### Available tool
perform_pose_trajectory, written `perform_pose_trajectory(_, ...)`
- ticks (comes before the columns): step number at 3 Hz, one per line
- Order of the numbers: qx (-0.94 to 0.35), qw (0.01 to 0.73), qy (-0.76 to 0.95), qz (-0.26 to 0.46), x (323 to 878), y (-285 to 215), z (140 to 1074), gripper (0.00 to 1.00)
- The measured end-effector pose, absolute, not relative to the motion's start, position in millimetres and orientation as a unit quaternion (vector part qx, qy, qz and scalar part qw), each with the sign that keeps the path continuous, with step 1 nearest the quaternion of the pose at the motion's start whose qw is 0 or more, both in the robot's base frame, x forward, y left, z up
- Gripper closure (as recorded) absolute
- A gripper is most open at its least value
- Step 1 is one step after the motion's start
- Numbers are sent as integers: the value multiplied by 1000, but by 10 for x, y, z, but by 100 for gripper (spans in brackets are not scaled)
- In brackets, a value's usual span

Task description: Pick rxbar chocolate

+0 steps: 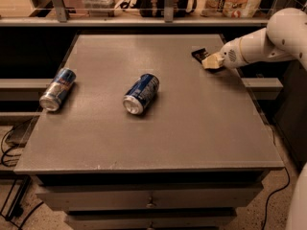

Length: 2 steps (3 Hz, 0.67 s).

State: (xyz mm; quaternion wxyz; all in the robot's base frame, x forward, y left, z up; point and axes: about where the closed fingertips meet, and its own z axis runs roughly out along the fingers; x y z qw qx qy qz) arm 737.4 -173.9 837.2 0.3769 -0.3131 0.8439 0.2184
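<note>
The table (pixel 192 138) has open room across its near half. The arm (pixel 268 42) reaches in over the right edge. One can (pixel 141 93) lies mid-table and a second can (pixel 58 89) lies at the left edge. The gripper (pixel 211 61) touches the bar (pixel 198 54) near the far right edge; whether it is wide or narrow, I cannot tell.

Dim warm light, soft shadows, hand (pixel 211 62) lit at far right
</note>
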Motion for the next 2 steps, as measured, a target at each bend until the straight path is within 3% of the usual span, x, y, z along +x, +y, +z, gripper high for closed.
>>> perform_pose_trajectory(1,-313,377,844,218,7374,-1738,8373,100)
perform_pose_trajectory(2,-313,377,844,218,7374,-1738,8374,100)
